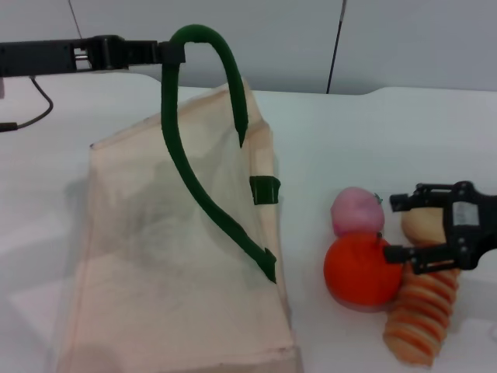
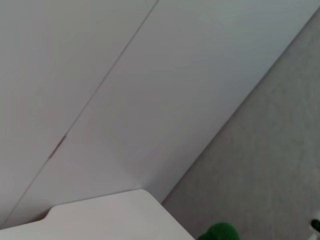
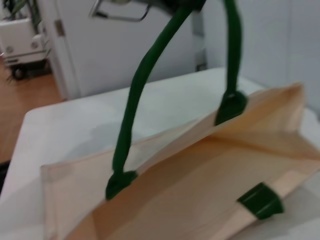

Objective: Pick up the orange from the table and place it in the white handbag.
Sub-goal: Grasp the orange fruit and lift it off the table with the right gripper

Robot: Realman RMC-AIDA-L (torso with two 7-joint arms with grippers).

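The orange (image 1: 359, 272) lies on the white table at the right, touching a smaller pink fruit (image 1: 356, 210) behind it. My right gripper (image 1: 394, 228) is open, just right of the orange and level with its top, with its lower finger (image 1: 397, 253) at the orange's upper right edge. The white handbag (image 1: 171, 280) lies at the left with its mouth toward the fruits. My left gripper (image 1: 169, 52) is shut on one dark green handle (image 1: 177, 140) and holds it up. The right wrist view shows the bag's mouth (image 3: 210, 150) held partly open.
An orange-and-cream striped roll (image 1: 422, 317) lies right of the orange, under my right gripper. A pale tan round item (image 1: 422, 224) sits between the gripper's fingers, behind them. The bag's second handle tab (image 1: 264, 189) lies flat. The table's far edge meets a wall.
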